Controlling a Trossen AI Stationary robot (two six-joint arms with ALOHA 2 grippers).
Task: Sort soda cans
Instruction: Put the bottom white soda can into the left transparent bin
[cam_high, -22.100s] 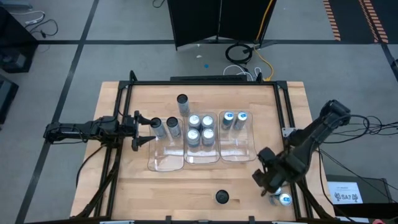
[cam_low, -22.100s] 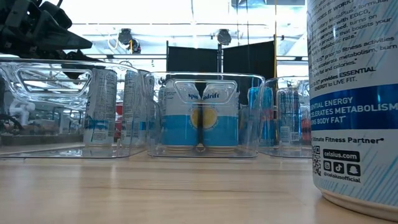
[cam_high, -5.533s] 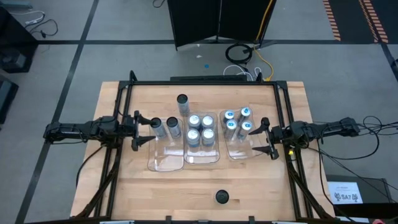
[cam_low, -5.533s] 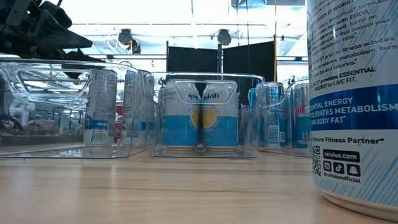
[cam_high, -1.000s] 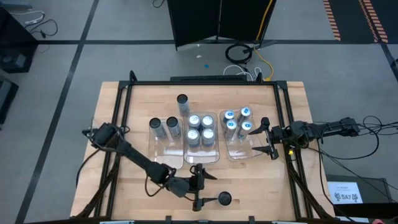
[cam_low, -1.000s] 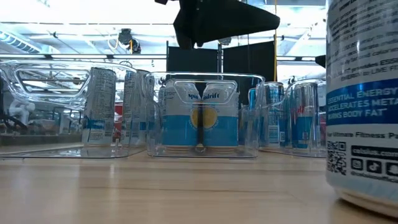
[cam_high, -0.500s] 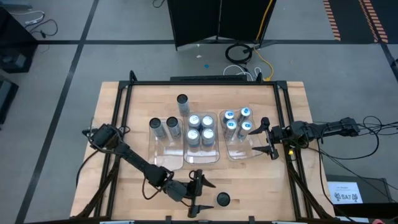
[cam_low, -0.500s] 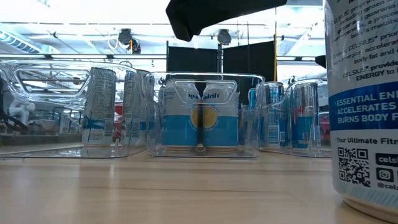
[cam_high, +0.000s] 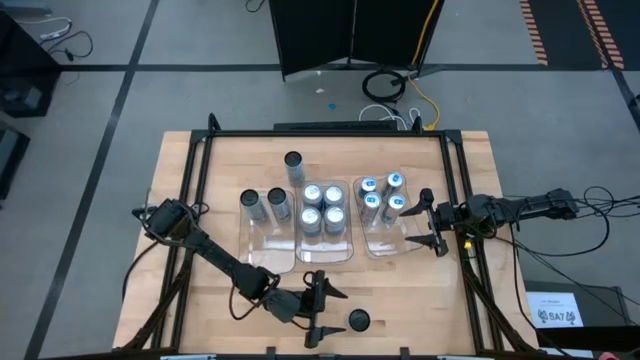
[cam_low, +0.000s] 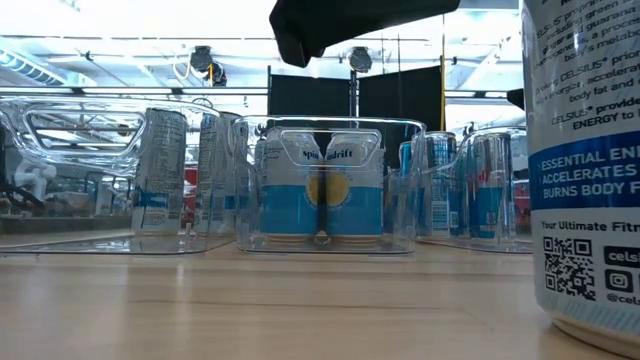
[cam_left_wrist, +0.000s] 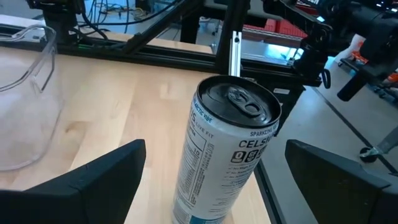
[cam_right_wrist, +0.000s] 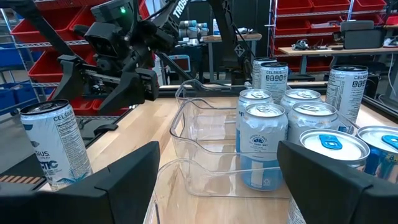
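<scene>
Left wrist view: left hand (cam_left_wrist: 211, 180) spread, Celsius can (cam_left_wrist: 225, 152) standing between its fingers, untouched.
Grasp tip: centre, then pinch mid-body.
Right hand (cam_high: 430, 223): spread, empty.

Bare wooden desk (cam_high: 215, 300) lies open right of the lone dark-topped silver can (cam_high: 358, 320); three clear plastic trays (cam_high: 325, 250) block the middle.

**Two dark, jointed arms with black cabling**

Both arms are matte black throughout, built of slim segments linked by bulkier rounded joints. The left arm (cam_high: 215, 262) ends in two black, wedge-shaped fingers (cam_high: 326, 292), flat-faced and tapering. The right arm (cam_high: 510, 207) carries the same forked fingers (cam_high: 429, 198). Loose black cables trail from each arm's base over the table's edges.
</scene>
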